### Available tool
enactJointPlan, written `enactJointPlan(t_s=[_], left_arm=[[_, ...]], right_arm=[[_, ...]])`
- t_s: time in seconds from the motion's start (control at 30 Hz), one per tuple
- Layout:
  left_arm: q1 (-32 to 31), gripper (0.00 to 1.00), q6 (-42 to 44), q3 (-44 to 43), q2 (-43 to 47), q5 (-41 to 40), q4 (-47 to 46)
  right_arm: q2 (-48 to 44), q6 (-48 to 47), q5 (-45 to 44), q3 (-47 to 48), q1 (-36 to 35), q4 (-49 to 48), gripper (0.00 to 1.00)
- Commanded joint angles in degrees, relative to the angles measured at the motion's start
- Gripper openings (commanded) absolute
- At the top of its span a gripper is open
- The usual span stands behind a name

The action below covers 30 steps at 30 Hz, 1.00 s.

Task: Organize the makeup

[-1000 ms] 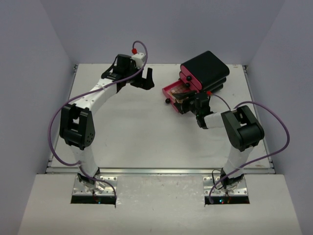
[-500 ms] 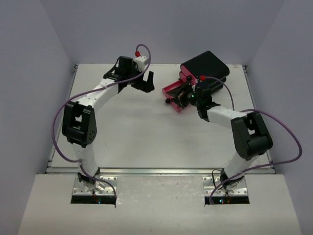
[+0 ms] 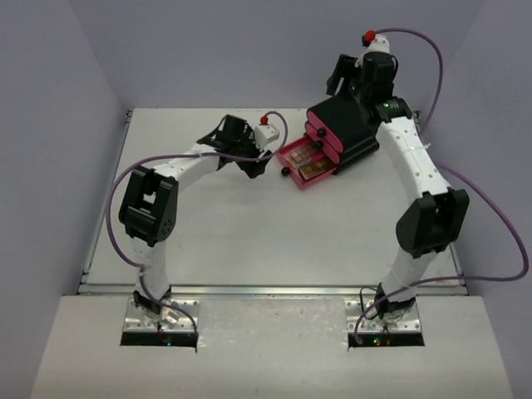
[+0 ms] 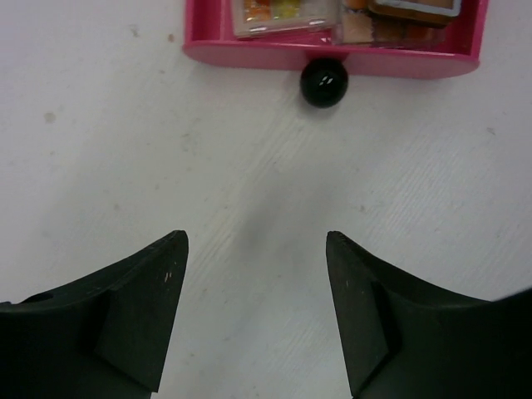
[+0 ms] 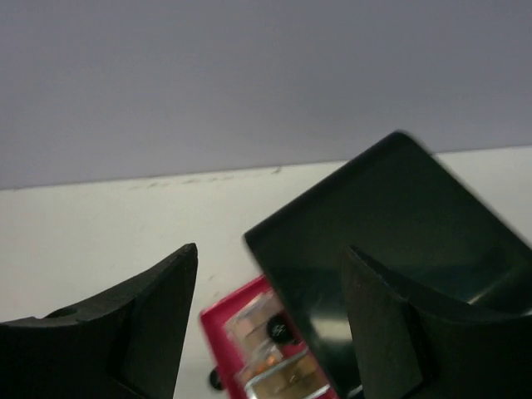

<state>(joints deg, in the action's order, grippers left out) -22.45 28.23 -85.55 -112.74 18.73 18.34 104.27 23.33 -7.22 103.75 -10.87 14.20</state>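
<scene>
The black box (image 3: pixel 349 116) stands at the back right with its lowest pink drawer (image 3: pixel 291 155) pulled out. Tan-pink eyeshadow palettes (image 3: pixel 311 165) lie in the drawer; they also show in the left wrist view (image 4: pixel 283 15) and the right wrist view (image 5: pixel 283 374). My left gripper (image 3: pixel 256 165) is open and empty, low over the table just in front of the drawer's black knob (image 4: pixel 324 81). My right gripper (image 3: pixel 342 76) is open and empty, raised high above the back of the box (image 5: pixel 399 249). No sticks, compact or jar are in view.
The white table (image 3: pixel 249 224) has a metal rail at the front and sides. Grey walls close in on three sides. The box's upper pink drawers (image 3: pixel 320 133) are shut.
My right arm has risen from the open drawer to high above the back of the box. My left gripper has come down to just in front of the drawer.
</scene>
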Motion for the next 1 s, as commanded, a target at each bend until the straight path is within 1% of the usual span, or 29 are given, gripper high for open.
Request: enactJointPlan(t_s=[0.0,0.07,0.2,0.4,0.5,0.6,0.7,0.8,0.87,0.97], left_arm=[[-2.3,0.66,-1.1,-3.7,-5.3,2.6,-4.1],[-2.6,0.66,-2.1,-4.4,-6.2,2.7,-5.8],[-3.6,0.68,-3.1,-5.8,-9.0,3.3,-7.1],[-5.9,0.76,-4.2,-6.4,-11.5,-0.2,-11.8],[-6.2,0.76,-5.8,-8.2,-14.3,-1.6,-12.5],[-6.5,0.71,-6.8,-10.5,-16.4,-1.5,-12.1],[-6.8,0.68,-7.5,-11.1,-17.4,-1.1,-12.1],[-7.0,0.57,-8.5,-12.4,-18.5,-0.9,-12.0],[-7.1,0.48,-9.3,-13.3,-19.3,-0.9,-11.7],[-7.3,0.42,-10.0,-14.7,-19.8,-0.6,-11.2]], right_arm=[[10.9,-11.1,-8.1,10.7,2.2,5.3,0.69],[16.0,-14.1,-9.2,15.8,2.4,5.3,0.68],[22.2,-17.3,-12.3,20.1,2.6,5.2,0.68],[25.2,-16.3,-12.0,17.9,3.7,4.9,0.68],[25.2,-15.9,-11.7,15.7,3.8,3.8,0.68],[25.4,-15.9,-11.5,14.7,3.8,3.7,0.66],[24.7,-15.9,-11.0,12.5,3.8,3.0,0.65],[21.6,-16.1,-9.8,7.4,3.8,-0.9,0.65],[20.1,-16.3,-9.3,4.5,3.8,-2.4,0.65],[19.3,-16.6,-9.2,2.9,3.8,-3.4,0.65]])
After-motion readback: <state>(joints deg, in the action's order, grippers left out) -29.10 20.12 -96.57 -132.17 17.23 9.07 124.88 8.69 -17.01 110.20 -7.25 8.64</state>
